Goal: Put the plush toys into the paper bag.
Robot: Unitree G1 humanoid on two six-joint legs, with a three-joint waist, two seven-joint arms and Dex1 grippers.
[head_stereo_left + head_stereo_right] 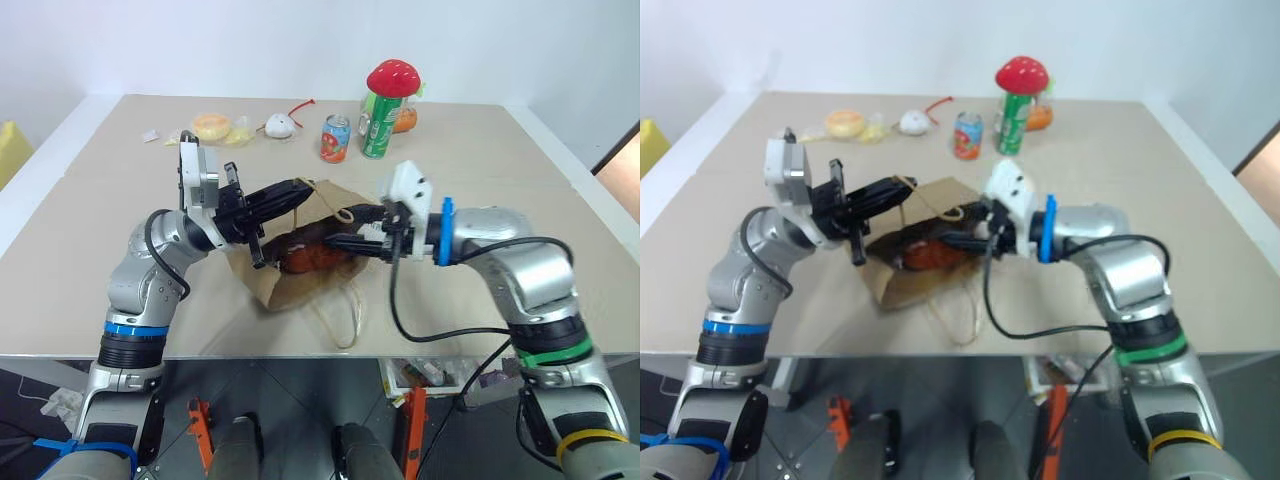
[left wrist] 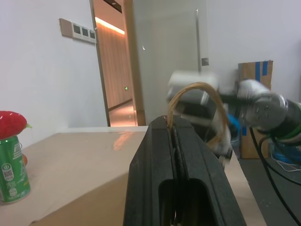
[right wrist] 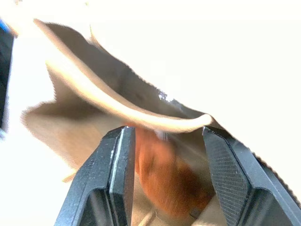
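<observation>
The paper bag (image 1: pixel 300 265) stands tilted near the front edge of the beige tabletop (image 1: pixel 480 170), its mouth held up between the two arms. It is plain brown kraft paper, creased, with thin twisted cord handles; one handle loops loosely on the tabletop in front of it.

The left gripper (image 1: pixel 295 192) has its black jaws pressed fully together, pinching the upper cord handle (image 2: pixel 197 94), which arcs out from between the jaws in the left wrist view.

The right gripper (image 1: pixel 345 243) sits at the bag mouth with its jaws parted and nothing clamped between them. In the right wrist view, the brown plush toy (image 3: pixel 169 179), a soft fuzzy rounded mass, lies inside the bag just beyond the jaws.

At the far side of the tabletop stand a red can (image 1: pixel 335 138) and a green can (image 1: pixel 378 128) capped by a red mushroom toy (image 1: pixel 392 77).
</observation>
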